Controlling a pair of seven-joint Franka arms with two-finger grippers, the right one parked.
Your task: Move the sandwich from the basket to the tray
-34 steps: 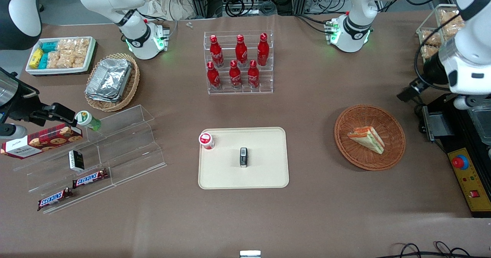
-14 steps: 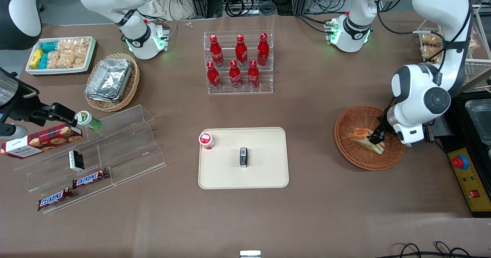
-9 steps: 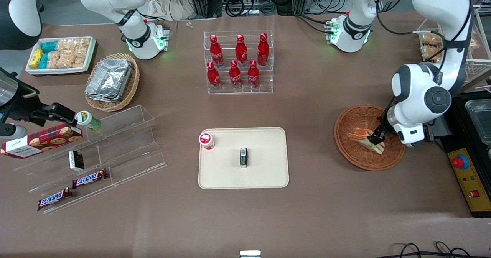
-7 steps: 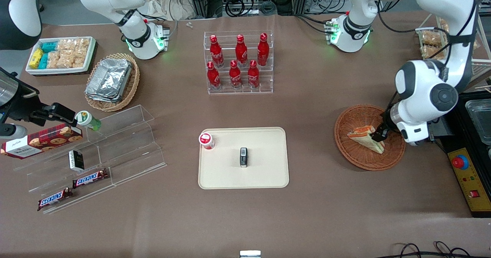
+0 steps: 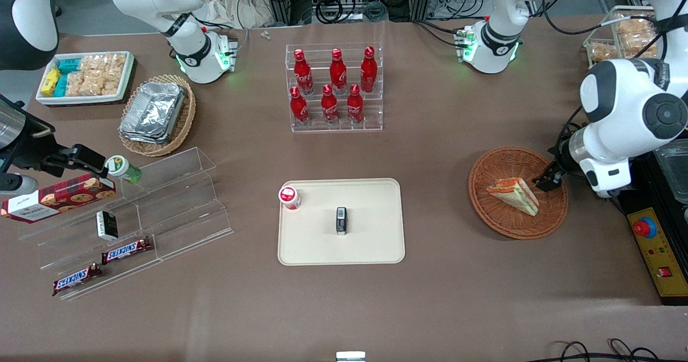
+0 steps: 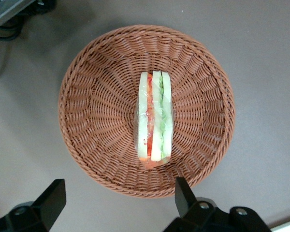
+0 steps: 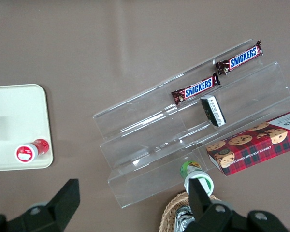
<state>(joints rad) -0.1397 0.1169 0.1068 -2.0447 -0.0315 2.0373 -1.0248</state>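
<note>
Sandwich wedge of white bread point(image 5: 514, 194) lies ungrasped in round orange-brown wicker basket point(image 5: 497, 219) at frame right, gripper point(image 6: 117, 199) fingers spread above; cream rectangular tray point(image 5: 371, 246) waits.

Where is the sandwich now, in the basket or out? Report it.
In. The sandwich lies in the basket; the gripper hangs above, jaws open, holding nothing.

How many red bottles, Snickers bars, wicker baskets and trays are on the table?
Red bottles: 6
Snickers bars: 2
Wicker baskets: 2 (round basket, oval basket)
Trays: 2 (cream tray, white tray)
Total: 12
The gripper hangs open above the round basket's rim; the sandwich lies in that basket.
</note>
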